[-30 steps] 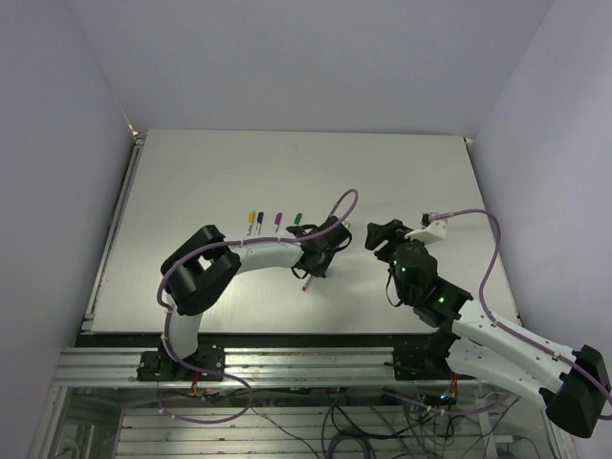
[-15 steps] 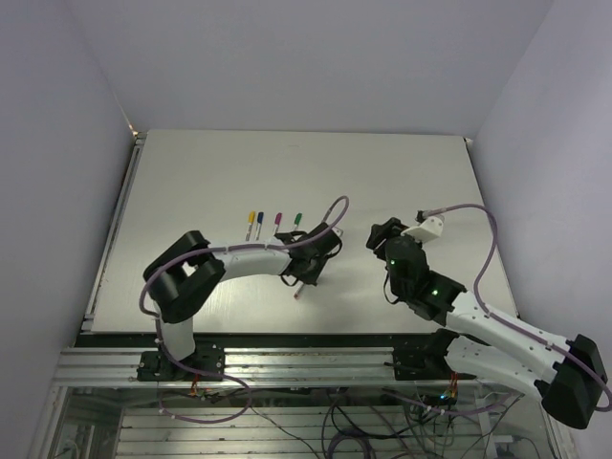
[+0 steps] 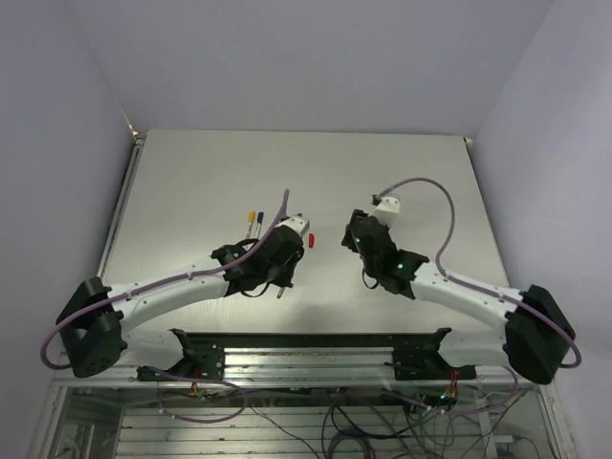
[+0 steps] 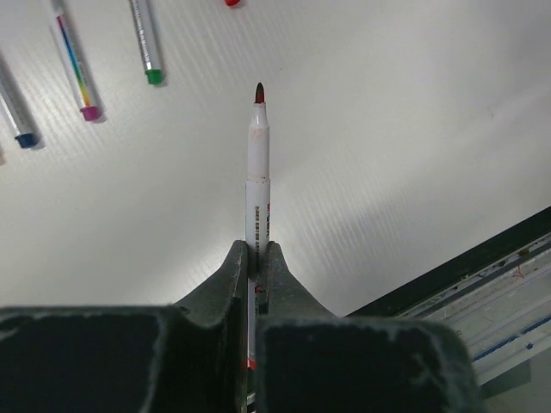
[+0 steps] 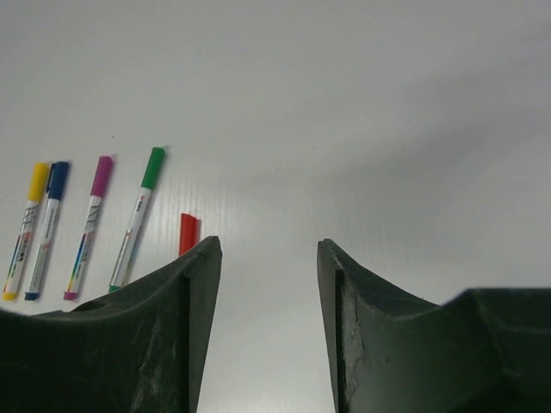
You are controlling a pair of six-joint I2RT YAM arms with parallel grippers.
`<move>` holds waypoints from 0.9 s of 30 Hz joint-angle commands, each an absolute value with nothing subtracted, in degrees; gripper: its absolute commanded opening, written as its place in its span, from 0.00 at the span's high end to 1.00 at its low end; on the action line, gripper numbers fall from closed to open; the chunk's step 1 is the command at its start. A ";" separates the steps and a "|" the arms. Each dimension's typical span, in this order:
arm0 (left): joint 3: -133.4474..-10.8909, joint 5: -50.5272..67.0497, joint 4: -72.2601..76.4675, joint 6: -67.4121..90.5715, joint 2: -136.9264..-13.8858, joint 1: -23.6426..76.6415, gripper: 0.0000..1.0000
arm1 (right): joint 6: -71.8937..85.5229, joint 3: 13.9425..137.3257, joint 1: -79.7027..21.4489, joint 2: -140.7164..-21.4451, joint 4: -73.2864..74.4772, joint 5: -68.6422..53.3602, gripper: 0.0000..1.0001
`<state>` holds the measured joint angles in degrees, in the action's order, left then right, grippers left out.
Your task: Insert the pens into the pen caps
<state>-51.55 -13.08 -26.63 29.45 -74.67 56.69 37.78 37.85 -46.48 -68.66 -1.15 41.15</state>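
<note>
My left gripper (image 4: 256, 249) is shut on a silver pen (image 4: 257, 172), whose bare dark-red tip points forward above the table. In the top view that gripper (image 3: 277, 273) hangs just left of the loose red pen cap (image 3: 311, 239). The red cap (image 5: 188, 232) lies just beyond my right gripper's left finger. My right gripper (image 5: 267, 245) is open with nothing between its fingers, and from above it (image 3: 354, 235) sits right of the cap. Yellow (image 5: 26, 231), blue (image 5: 47, 225), purple (image 5: 89, 225) and green (image 5: 136, 215) capped pens lie in a row to the left.
The table's near edge (image 4: 482, 258) runs close behind the left gripper. From above, the left arm hides the green and purple pens, while the yellow (image 3: 251, 222) and blue (image 3: 260, 222) ones show. Purple cables (image 3: 421, 186) loop over both wrists.
The left arm has risen and carried the held pen leftward. The right gripper has moved left toward the red cap, which now shows from above.
</note>
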 commanded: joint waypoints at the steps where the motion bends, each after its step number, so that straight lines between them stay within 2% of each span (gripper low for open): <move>1: -48.57 -16.98 -25.37 32.53 -71.24 56.79 0.93 | 33.46 42.72 -45.84 -75.92 -3.17 33.48 0.54; 15: -35.27 -16.77 -12.93 34.79 -63.24 54.89 0.93 | 34.33 51.17 -45.94 -94.24 -4.03 24.21 0.56; 21: -30.29 -10.16 -6.83 34.26 -60.94 50.44 0.93 | 33.84 54.98 -45.95 -99.45 -4.89 23.00 0.57; 27: -29.49 -7.40 -5.88 33.24 -60.70 48.30 0.93 | 33.67 58.72 -45.92 -104.27 -5.02 22.07 0.48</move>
<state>-29.50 -11.03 -9.89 33.93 -61.60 48.99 34.37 55.68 -46.09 -101.62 -4.03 22.94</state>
